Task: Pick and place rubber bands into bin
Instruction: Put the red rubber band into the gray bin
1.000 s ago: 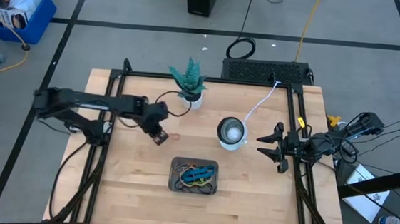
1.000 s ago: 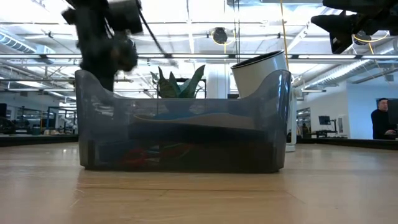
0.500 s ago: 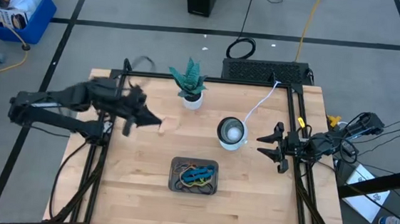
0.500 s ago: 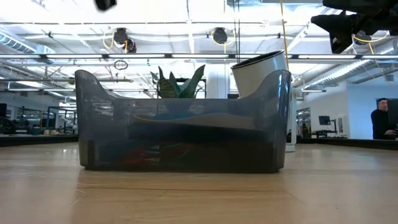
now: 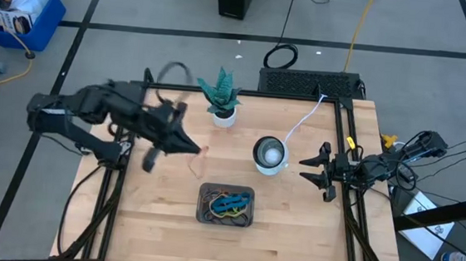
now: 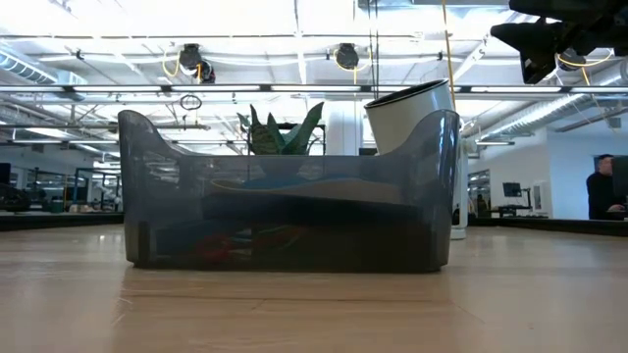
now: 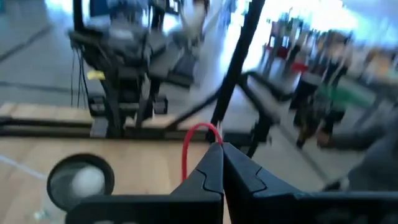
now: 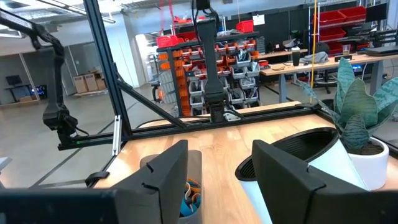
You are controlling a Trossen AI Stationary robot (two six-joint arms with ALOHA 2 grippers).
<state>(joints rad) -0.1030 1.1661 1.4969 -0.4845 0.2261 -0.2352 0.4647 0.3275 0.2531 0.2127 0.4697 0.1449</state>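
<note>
From above, the left tool [image 5: 192,147] sits over the table [image 5: 159,225] at about ten o'clock from the bin [image 5: 226,205], its fingers pinched together on a red rubber band [image 5: 198,163] that dangles as a thin loop just below the tip. The bin lies near the table's six o'clock edge and holds a tangle of rubber bands [image 5: 232,204] — blue, yellow-green and dark ones. A round white bowl [image 5: 269,154] stands at one o'clock from the bin, a potted plant [image 5: 221,97] at twelve o'clock of the table. The right tool [image 5: 320,171] waits at the three o'clock edge, beside the bowl, its fingers spread apart and holding nothing.

At table height, the bin [image 6: 289,191] fills the middle, its dark translucent wall showing reddish bands [image 6: 245,241] on the floor inside. The plant [image 6: 280,129] and bowl [image 6: 417,103] rise behind it.

The left wrist camera shows the closed tool [image 7: 222,149] with the red band [image 7: 193,146] arching out from the tip — the bowl [image 7: 81,180] lies beyond on the table.

The right wrist camera shows the open tool [image 8: 217,163], with the bin [image 8: 189,186] seen between the fingers, the bowl [image 8: 295,155] and plant [image 8: 360,118] close by.
</note>
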